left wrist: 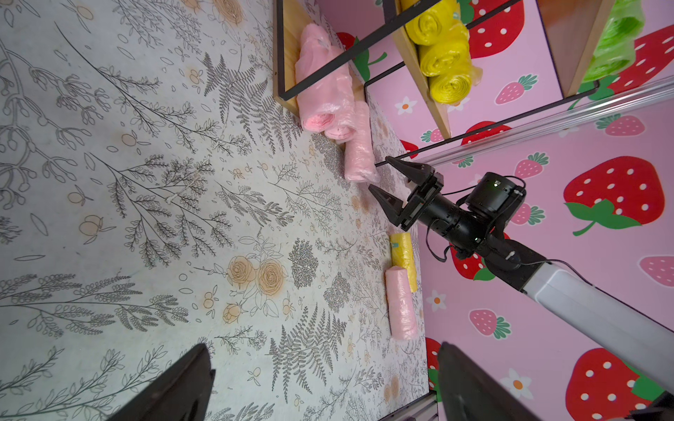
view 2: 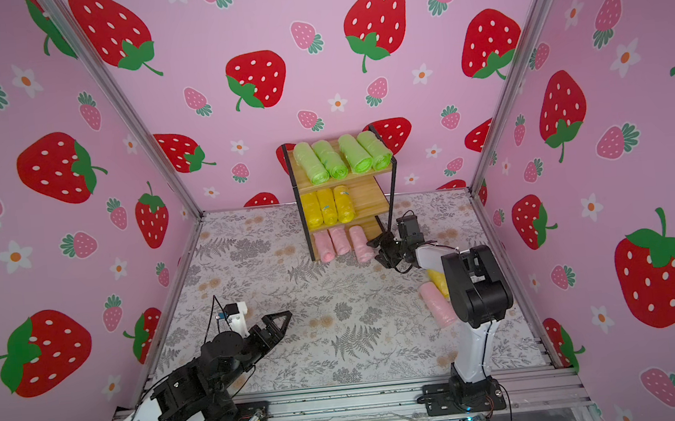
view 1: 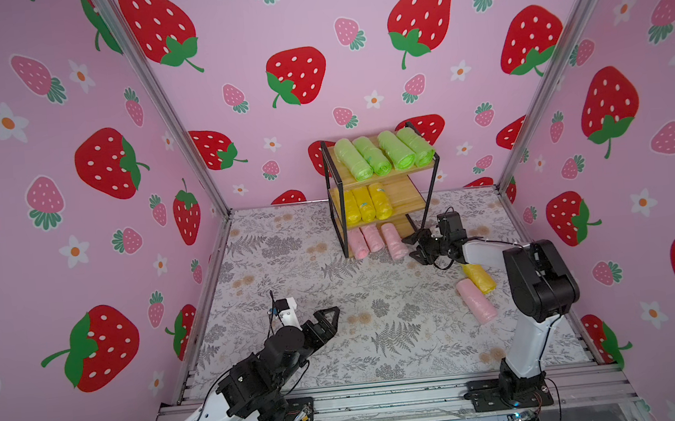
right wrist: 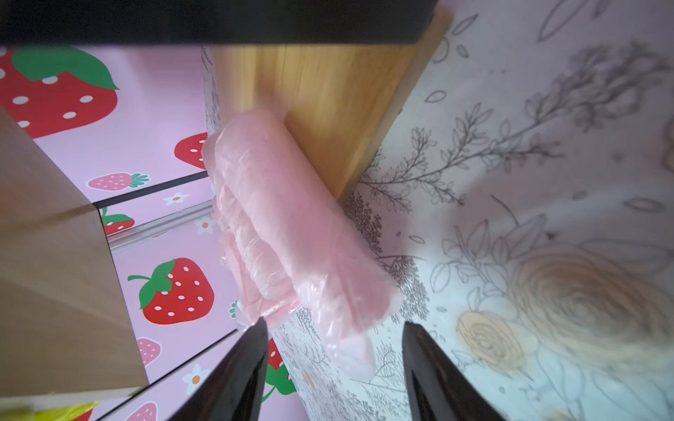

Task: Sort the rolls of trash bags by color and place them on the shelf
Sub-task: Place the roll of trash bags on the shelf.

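The third pink roll (view 1: 393,242) lies right in front of the right gripper (view 1: 410,249). Its long side points away from the gripper, into the bottom level of the shelf (view 1: 407,195). The far half is on the bottom board. The near half sticks out past the front edge, over the table (view 1: 290,265). The right gripper's jaws are apart, one on each side of the near end, and they do not squeeze it. In the right wrist view one finger (right wrist: 251,350) is very close to the loose plastic, and I cannot tell if it touches.

I think this roll may need a small push to go in all the way.

Two rolls are not put away yet. A pink roll (view 1: 476,301) and a yellow roll (view 1: 479,277) lie on the table, touching side by side, under the right arm. They are behind the right gripper, toward that arm's base. The right arm is much nearer to them. The left gripper (view 1: 328,318) is well apart from them on the other side of the table, with its jaws wide apart and nothing in them.

The top level holds four green rolls (view 1: 395,150). The middle level holds three yellow rolls (view 1: 364,205), with bare board beside them. The bottom level holds two more pink rolls (view 1: 365,240).
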Robot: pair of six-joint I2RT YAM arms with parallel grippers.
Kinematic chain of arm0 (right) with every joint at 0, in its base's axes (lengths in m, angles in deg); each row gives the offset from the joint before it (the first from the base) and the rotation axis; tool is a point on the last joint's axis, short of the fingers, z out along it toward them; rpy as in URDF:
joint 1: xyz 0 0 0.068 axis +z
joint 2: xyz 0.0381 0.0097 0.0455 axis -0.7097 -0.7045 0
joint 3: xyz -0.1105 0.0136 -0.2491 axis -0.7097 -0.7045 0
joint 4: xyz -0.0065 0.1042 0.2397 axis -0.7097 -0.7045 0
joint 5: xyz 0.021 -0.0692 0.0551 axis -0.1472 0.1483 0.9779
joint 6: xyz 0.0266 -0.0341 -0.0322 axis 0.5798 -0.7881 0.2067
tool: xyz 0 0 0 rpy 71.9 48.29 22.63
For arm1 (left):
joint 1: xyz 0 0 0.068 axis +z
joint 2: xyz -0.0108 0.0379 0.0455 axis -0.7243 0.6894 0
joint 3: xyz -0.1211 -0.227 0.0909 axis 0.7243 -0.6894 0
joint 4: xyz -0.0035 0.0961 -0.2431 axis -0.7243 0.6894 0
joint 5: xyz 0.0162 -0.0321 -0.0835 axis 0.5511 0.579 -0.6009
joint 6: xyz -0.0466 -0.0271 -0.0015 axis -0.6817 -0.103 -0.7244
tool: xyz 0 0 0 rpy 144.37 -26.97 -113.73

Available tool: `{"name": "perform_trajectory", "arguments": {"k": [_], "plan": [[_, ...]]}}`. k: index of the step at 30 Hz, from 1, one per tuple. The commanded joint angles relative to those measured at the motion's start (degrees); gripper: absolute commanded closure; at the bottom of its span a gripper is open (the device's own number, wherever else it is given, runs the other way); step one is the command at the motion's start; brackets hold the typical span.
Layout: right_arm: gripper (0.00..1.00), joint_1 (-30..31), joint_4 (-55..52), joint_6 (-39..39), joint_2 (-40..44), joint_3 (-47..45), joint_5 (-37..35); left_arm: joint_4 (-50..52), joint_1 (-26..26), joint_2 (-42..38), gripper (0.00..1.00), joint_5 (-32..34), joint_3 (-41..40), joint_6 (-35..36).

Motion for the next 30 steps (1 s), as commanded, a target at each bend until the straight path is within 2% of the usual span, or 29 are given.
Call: {"name": "perform_trajectory", "arguments": {"k": [1,5,8,12,14,21,30], "plan": [[0.39,0.0,-2.5,-3.0,4.1,-4.0,1.5,-0.2,-0.1,0.6,0.0,-0.6,2.4,1.3],[0.47,1.3,-0.6,-2.7,8.0,-8.7,1.3,-0.5,-0.1,1.3,0.0,-0.9,2.6,1.3],[0.61,2.3,0.3,-1.8,9.1,-10.6,0.6,-1.5,-0.1,2.2,0.0,-1.2,2.3,1.1],[0.84,2.8,3.4,0.8,7.7,-11.2,0.5,-3.1,-0.1,3.8,0.0,-1.8,2.0,0.9],[0.89,2.8,6.1,2.3,6.1,-10.8,0.9,-3.3,-0.1,4.6,0.0,-2.2,2.4,0.9],[0.93,2.6,9.4,5.9,-0.2,-6.6,-0.7,-1.7,-0.1,4.6,0.0,-2.1,3.3,1.5],[0.93,2.2,13.4,9.2,-6.1,-1.1,-1.9,-0.6,0.0,2.1,0.0,-0.5,2.2,1.6]]}}
